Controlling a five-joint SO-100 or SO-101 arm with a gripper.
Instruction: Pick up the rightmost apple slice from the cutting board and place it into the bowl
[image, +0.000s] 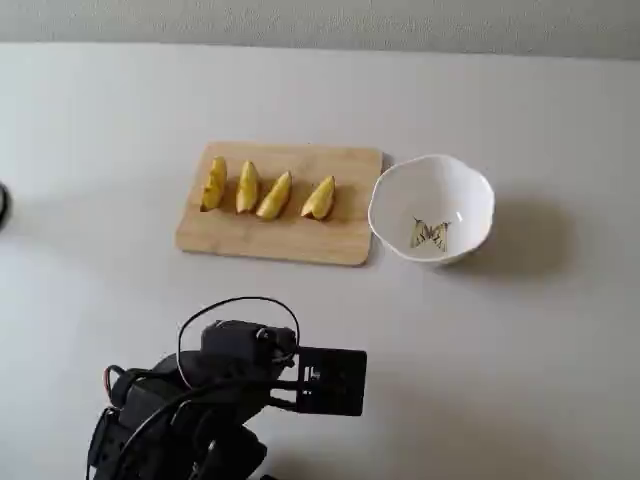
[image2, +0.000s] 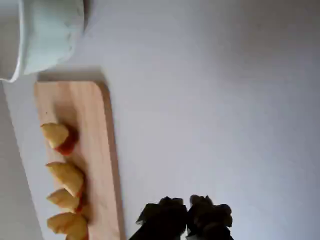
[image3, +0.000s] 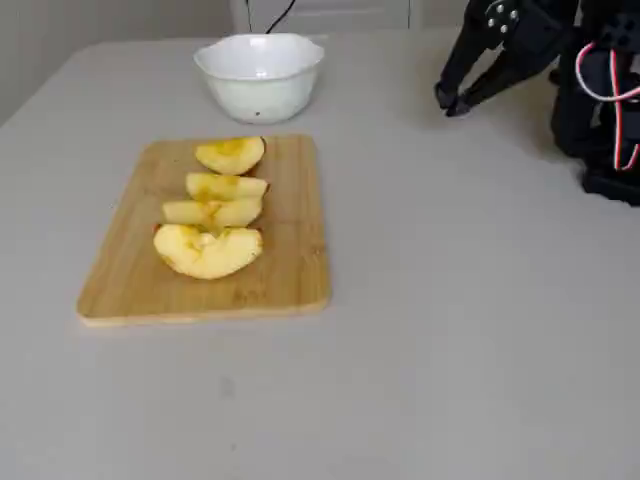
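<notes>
Four yellow apple wedges (image: 246, 188) lie in a row on the wooden board, each apart from its neighbour in a fixed view; in another fixed view the nearest wedge (image3: 207, 250) appears largest; the pale grey matte desk (image: 520, 360) carries everything; a dark object (image: 3, 205) is cut by the left edge; a grey wall strip (image: 320, 20) runs behind.
</notes>
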